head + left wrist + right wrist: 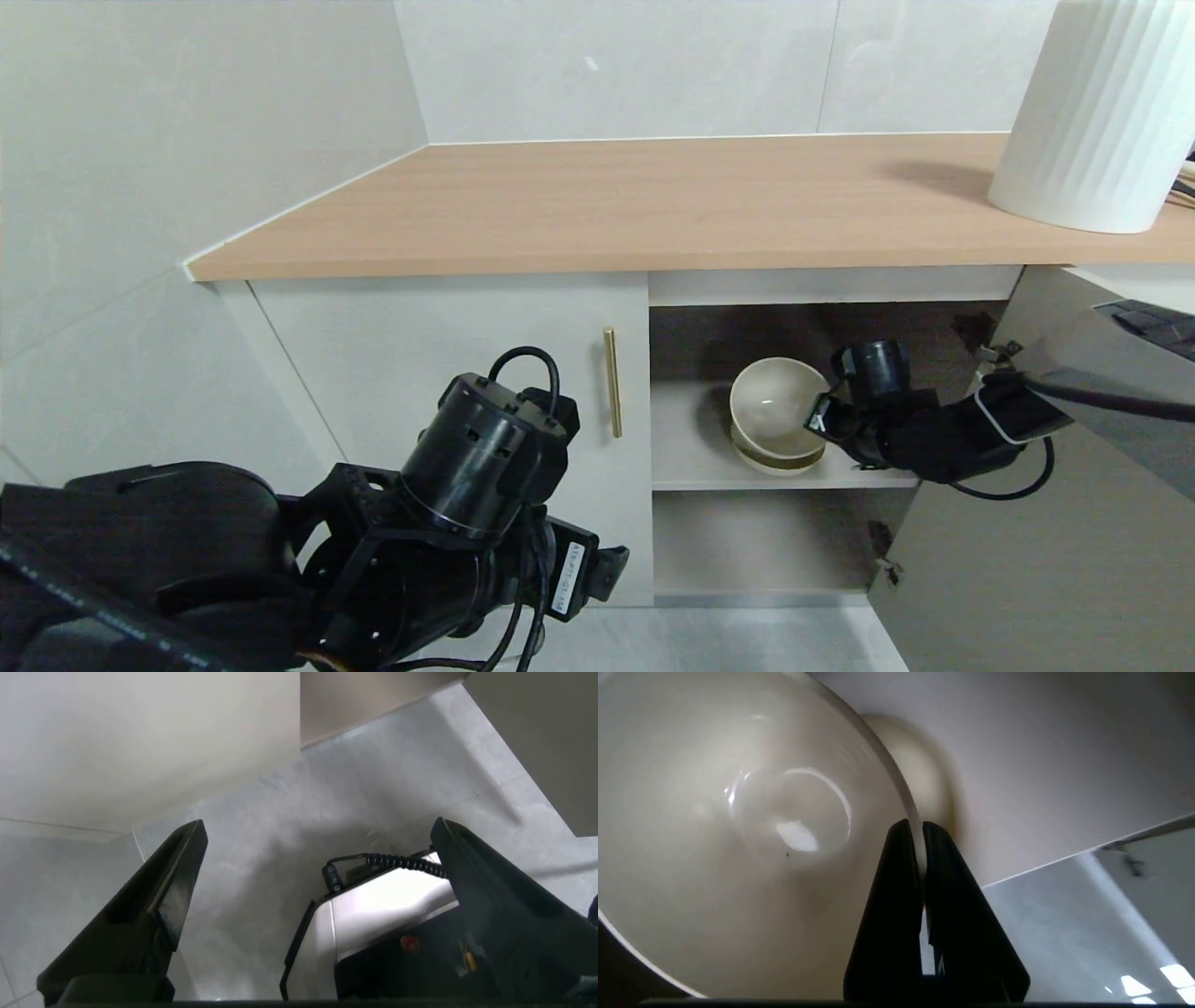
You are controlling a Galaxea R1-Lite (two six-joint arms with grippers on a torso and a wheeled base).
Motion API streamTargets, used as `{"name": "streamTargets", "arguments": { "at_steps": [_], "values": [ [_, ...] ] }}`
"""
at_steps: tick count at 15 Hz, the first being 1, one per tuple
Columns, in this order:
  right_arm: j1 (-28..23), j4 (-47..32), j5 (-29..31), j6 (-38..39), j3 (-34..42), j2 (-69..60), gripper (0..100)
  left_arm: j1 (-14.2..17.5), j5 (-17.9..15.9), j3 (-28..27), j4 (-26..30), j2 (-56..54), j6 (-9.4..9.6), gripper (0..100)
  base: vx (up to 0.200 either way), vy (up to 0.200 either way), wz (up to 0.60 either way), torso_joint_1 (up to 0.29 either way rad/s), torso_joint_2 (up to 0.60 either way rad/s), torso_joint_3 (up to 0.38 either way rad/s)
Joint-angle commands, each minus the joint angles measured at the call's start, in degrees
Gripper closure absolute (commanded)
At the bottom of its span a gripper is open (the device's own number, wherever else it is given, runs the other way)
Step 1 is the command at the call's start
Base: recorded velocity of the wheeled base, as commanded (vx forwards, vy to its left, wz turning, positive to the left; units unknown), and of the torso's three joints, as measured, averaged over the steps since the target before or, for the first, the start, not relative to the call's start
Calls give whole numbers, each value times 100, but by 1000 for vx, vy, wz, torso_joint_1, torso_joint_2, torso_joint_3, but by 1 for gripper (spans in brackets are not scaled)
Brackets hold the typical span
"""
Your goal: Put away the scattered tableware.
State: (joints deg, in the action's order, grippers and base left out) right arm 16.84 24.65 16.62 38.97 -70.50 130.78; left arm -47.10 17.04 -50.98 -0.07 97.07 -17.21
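A cream bowl (775, 406) is tilted inside the open cabinet, above another bowl (780, 461) that rests on the middle shelf (691, 448). My right gripper (823, 417) reaches into the cabinet from the right and is shut on the tilted bowl's rim. In the right wrist view its fingers (898, 887) pinch the rim of the bowl (738, 812), and the lower bowl (924, 765) shows behind it. My left gripper (308, 896) hangs low outside the cabinet over the grey floor, open with nothing between its fingers (159, 896).
The cabinet's left door (448, 355) is closed, with a brass handle (611, 383). Its right door (1055, 523) swings open beside my right arm. A wooden counter (653, 205) above carries a white ribbed vase (1097, 112). The lower shelf (756, 541) is bare.
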Motion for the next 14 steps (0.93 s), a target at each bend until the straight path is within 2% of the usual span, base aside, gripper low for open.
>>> {"name": "streamTargets", "arguments": {
  "at_steps": [1,14],
  "values": [
    [4,5,0,-4,-8,70,100,0,1,0,-1,13,-1,0,0,0,0,0,0,0],
    [-22,-74,79,-30,1,229,100,8,1,0,-1,5,-10,0,0,0,0,0,0,0]
  ]
}}
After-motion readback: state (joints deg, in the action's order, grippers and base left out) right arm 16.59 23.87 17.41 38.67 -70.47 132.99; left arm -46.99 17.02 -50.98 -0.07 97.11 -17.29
